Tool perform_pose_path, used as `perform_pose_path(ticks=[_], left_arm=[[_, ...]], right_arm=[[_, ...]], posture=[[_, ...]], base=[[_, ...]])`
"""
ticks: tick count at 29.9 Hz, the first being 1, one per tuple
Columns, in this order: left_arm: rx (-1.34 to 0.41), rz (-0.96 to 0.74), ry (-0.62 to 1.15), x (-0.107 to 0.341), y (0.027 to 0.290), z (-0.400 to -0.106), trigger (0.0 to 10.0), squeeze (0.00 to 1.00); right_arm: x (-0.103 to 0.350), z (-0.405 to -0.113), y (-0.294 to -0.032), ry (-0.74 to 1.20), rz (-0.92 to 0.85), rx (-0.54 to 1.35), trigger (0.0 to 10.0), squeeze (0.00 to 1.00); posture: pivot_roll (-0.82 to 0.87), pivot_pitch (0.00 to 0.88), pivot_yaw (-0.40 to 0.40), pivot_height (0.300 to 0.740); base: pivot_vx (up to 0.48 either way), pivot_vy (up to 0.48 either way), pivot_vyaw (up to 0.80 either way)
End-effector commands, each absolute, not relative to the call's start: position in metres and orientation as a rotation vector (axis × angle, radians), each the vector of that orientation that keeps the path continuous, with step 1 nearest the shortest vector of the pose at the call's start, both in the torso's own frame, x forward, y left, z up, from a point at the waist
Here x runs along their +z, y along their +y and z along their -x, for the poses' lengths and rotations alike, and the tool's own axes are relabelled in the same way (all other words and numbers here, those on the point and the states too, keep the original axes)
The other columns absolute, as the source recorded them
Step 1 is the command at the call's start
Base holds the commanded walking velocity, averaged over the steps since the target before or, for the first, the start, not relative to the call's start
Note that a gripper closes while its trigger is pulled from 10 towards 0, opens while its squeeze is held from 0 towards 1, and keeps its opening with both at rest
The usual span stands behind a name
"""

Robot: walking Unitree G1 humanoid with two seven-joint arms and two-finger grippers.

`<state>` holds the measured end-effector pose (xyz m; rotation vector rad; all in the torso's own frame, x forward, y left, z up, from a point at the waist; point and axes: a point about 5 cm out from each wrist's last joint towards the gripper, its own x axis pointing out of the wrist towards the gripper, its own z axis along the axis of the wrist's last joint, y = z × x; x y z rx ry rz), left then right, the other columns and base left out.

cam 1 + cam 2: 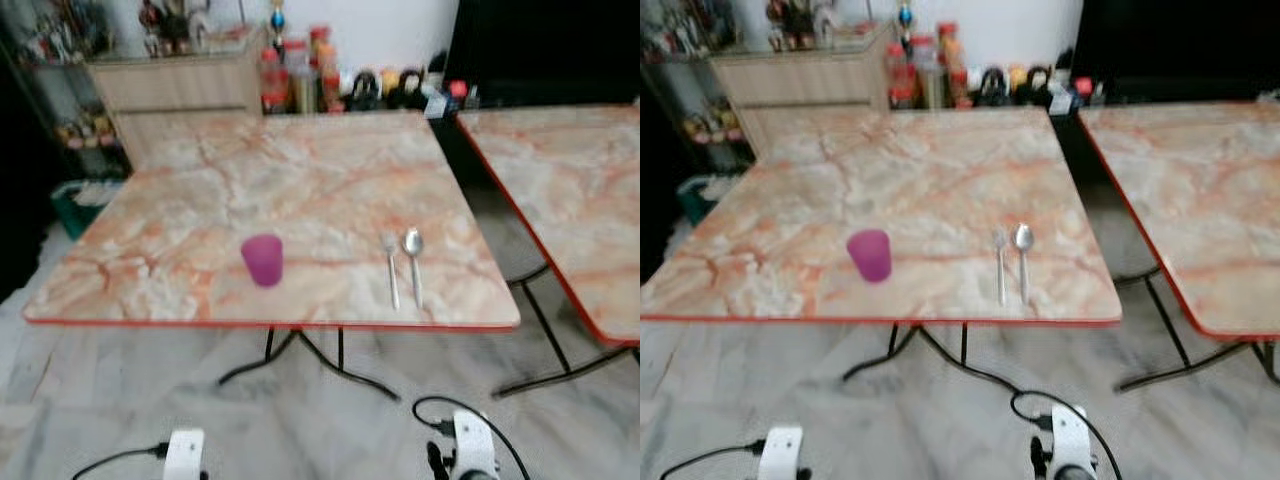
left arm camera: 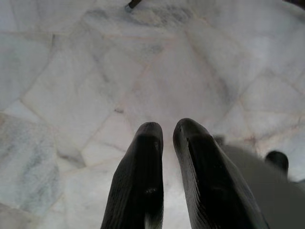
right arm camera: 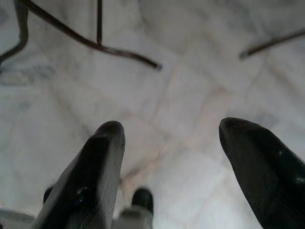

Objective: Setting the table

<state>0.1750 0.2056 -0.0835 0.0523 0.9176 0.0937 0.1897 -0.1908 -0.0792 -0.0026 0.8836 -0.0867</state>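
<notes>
Head views: nearest the camera, both arms hang low over the pale marble floor [image 1: 120, 400], wrists at the bottom edge, left arm [image 1: 184, 455] and right arm [image 1: 470, 450], each trailing a black cable. Beyond them stands a marble-patterned table [image 1: 300, 170] with a red edge on black metal legs. On it, near the front edge, a purple cup [image 1: 262, 260] stands upright left of centre. Well to its right a fork [image 1: 392, 268] and a spoon [image 1: 414, 262] lie side by side, just apart, handles pointing to the front edge. A second table [image 1: 570, 190] of the same pattern stands to the right, apart from the first. Bottles [image 1: 300, 75] and a wooden cabinet [image 1: 180, 85] line the far wall; detail there is blurred.

Left wrist view: the left gripper [image 2: 167, 131] points down at the floor, fingers nearly pressed together with a narrow slit between, holding nothing.

Right wrist view: the right gripper [image 3: 171, 126] points at the floor near the table legs [image 3: 95, 43], fingers spread wide, empty.
</notes>
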Motion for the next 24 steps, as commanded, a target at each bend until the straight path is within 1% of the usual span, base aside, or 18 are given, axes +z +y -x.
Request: perform_pose_path(ticks=[1, 8, 16, 18, 20, 24], left_arm=[[0.107, -0.076, 0.921, -0.082, 0.214, -0.174, 10.0, 0.00], [0.116, -0.072, 0.920, -0.082, 0.215, -0.174, 10.0, 0.00], [0.119, -0.068, 0.934, -0.085, 0.214, -0.169, 10.0, 0.00], [0.114, -0.070, 0.938, -0.085, 0.214, -0.168, 10.0, 0.00], [0.114, -0.070, 0.938, -0.085, 0.214, -0.168, 10.0, 0.00], [0.111, -0.071, 0.945, -0.086, 0.213, -0.166, 10.0, 0.00]], right_arm=[[-0.077, -0.197, -0.180, 0.861, -0.012, -0.067, 10.0, 0.00], [-0.076, -0.197, -0.183, 0.837, -0.012, -0.070, 10.0, 0.00], [-0.077, -0.181, -0.191, 0.758, 0.070, -0.004, 10.0, 0.00], [-0.072, -0.180, -0.195, 0.686, 0.083, 0.008, 10.0, 0.00], [-0.071, -0.180, -0.196, 0.669, 0.084, 0.008, 10.0, 0.00], [-0.063, -0.180, -0.203, 0.572, 0.100, 0.007, 10.0, 0.00]], posture=[[0.04, 0.000, -0.003, 0.714], [0.04, 0.000, -0.001, 0.714], [0.02, 0.000, 0.007, 0.714], [0.02, 0.000, 0.009, 0.714], [0.01, 0.000, 0.010, 0.714], [0.00, 0.000, 0.009, 0.714]], base=[[0.000, 0.000, 0.00], [0.000, 0.000, 0.00], [0.000, 0.000, 0.00], [0.000, 0.000, 0.00], [0.000, 0.000, 0.00], [0.000, 0.000, 0.00]])
